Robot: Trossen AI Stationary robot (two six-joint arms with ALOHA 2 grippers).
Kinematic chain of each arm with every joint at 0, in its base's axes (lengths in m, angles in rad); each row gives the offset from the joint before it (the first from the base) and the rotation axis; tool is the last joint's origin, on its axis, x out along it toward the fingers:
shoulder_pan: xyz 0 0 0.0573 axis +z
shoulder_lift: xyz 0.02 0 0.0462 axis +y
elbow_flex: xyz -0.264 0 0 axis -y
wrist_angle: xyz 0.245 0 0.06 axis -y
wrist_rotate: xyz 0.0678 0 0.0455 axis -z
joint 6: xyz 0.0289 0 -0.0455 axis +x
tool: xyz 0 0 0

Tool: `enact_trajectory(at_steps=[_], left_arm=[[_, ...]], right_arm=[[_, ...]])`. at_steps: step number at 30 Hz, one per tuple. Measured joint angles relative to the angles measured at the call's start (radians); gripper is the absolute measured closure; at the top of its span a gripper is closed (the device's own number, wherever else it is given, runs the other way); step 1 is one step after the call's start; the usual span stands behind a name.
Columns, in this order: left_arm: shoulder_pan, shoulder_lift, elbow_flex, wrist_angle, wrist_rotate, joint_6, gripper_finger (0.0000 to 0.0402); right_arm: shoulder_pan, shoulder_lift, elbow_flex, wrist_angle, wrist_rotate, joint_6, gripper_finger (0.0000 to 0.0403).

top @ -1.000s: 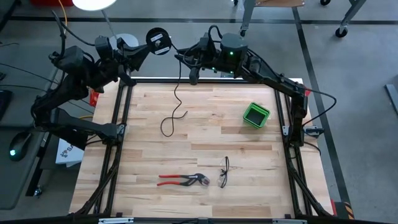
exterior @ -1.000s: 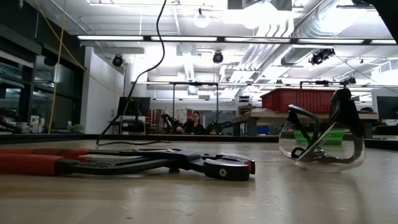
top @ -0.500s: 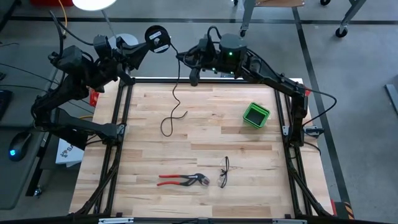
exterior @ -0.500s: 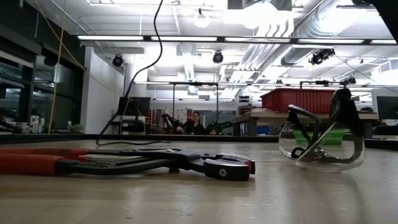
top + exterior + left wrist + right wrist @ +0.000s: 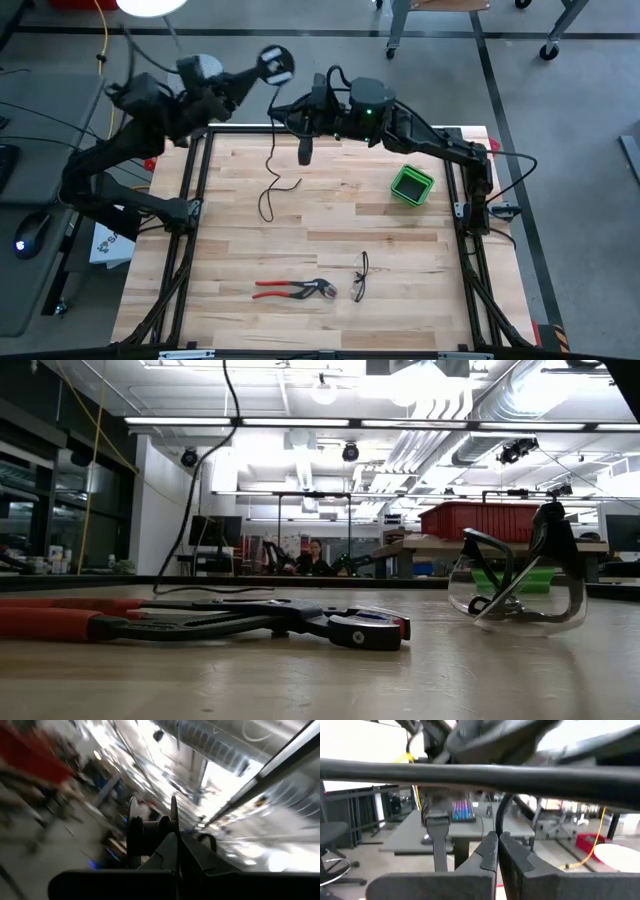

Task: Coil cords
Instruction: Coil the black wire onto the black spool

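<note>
The small black reel (image 5: 275, 62) with a pale centre is held high beyond the table's far edge by my left gripper (image 5: 255, 78). It shows edge-on in the left wrist view (image 5: 152, 827). The thin black cord (image 5: 270, 165) runs from the reel through my right gripper (image 5: 292, 108), which is shut on it just below the reel. Below that gripper the cord hangs down, and its free end lies in a loose loop (image 5: 268, 205) on the wooden table. The hanging cord also shows in the low view (image 5: 200, 480). My left gripper pinches one flange of the reel (image 5: 173, 822) at its rim between its two fingers. The reel is lifted clear, beyond the table's far edge. My right gripper pinches the cord (image 5: 499, 820) between its two shut fingers. The cord rises in a curve from the fingertips; the stretch below hangs slack to the table.
A green square container (image 5: 412, 185) stands at the table's right. Red-handled pliers (image 5: 295, 289) and clear safety glasses (image 5: 360, 277) lie near the front edge; both fill the low view's foreground (pliers (image 5: 250, 622), glasses (image 5: 515, 595)). The black table frame (image 5: 200, 170) borders the board.
My left gripper has swung toward the table's right with the reel, still held clear. My right gripper has shifted a little toward the near edge with the cord. The hanging stretch of cord has swung sideways, while its looped end has stayed on the table.
</note>
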Motion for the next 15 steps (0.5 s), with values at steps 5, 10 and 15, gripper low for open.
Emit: enact_trajectory(at_steps=[5,10,15], left_arm=[[0.011,0.027,0.000,0.067,0.082,-0.229,0.0401],[0.012,0.037,0.000,0.094,0.137,-0.420,0.0401],[0.001,0.036,0.000,0.092,0.178,-0.546,0.0401]], right_arm=[[0.002,0.004,0.000,0.058,0.000,-0.001,0.0403],[0.002,0.017,0.000,0.117,0.001,-0.006,0.0403],[0.001,0.020,0.000,0.158,0.038,-0.046,0.0403]])
